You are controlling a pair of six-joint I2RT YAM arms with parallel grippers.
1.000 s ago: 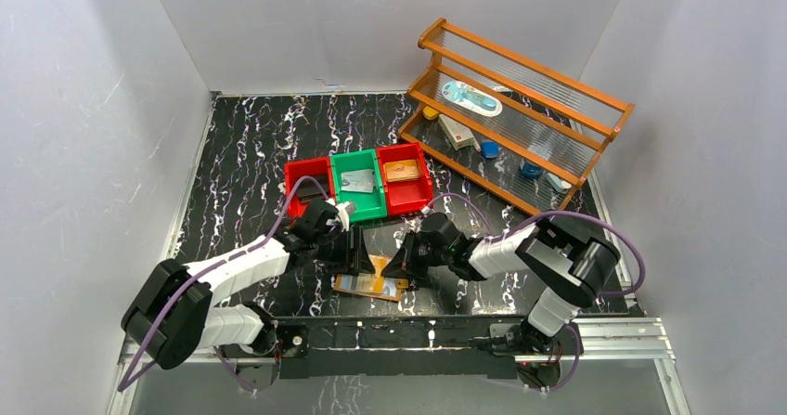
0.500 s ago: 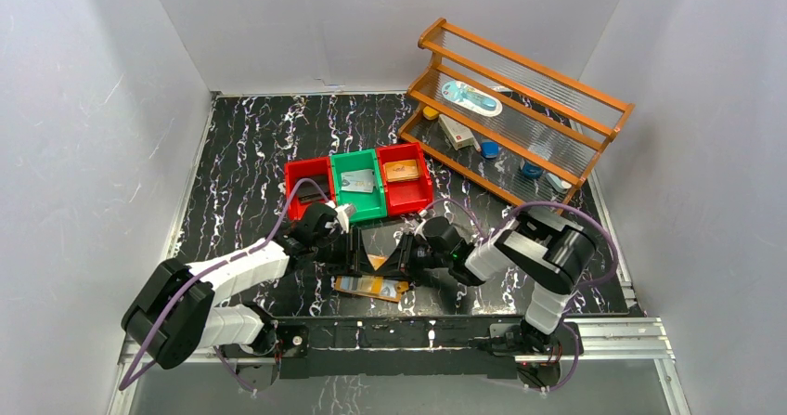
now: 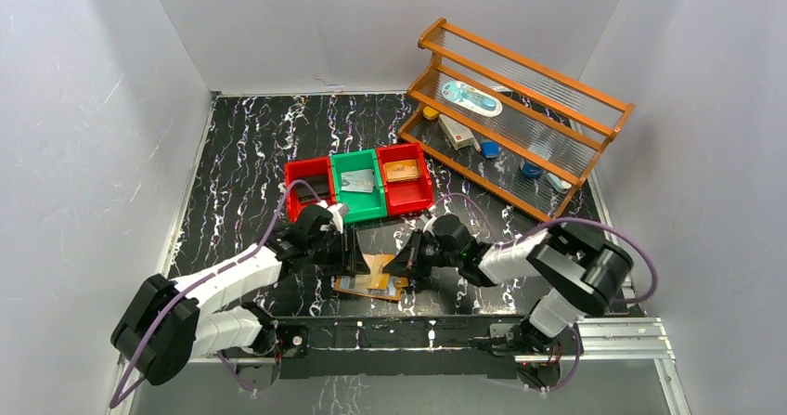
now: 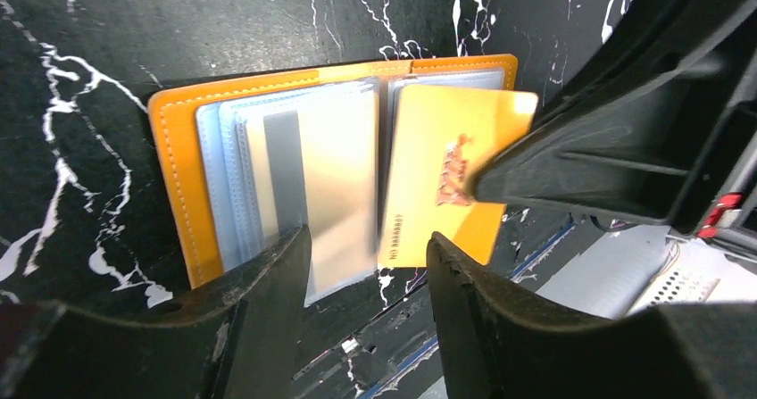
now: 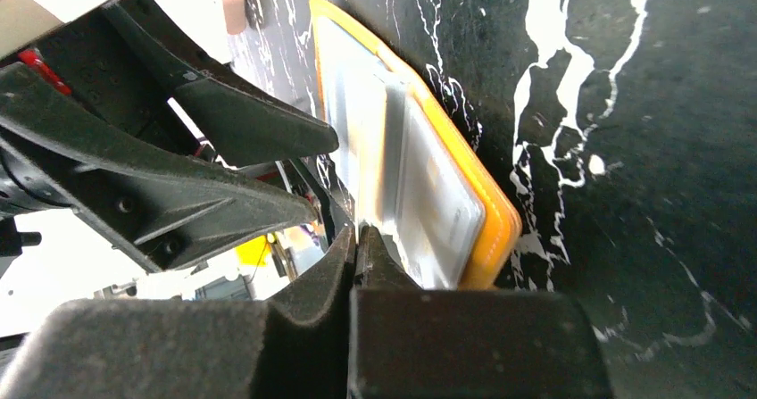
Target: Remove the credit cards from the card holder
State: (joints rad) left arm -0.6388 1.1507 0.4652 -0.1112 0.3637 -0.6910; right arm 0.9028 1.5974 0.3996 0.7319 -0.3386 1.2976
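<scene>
The tan-orange card holder lies open on the black table near the front edge, and it also shows in the top view. My right gripper is shut on the edge of a gold-tan credit card and holds it partly out of the right-hand pockets; this card also shows in the top view. A cream card with a grey stripe sits in the clear pockets. My left gripper is open just above the holder's near edge, touching nothing. In the top view the left gripper and right gripper face each other over the holder.
Three bins stand behind: a red one, a green one with a card in it, and a red one with a brown case. A wooden rack with small items is at the back right. The table's metal front rail is close by.
The gold-tan card has come further out of the holder in my right gripper. My left gripper has shifted slightly left over the holder.
</scene>
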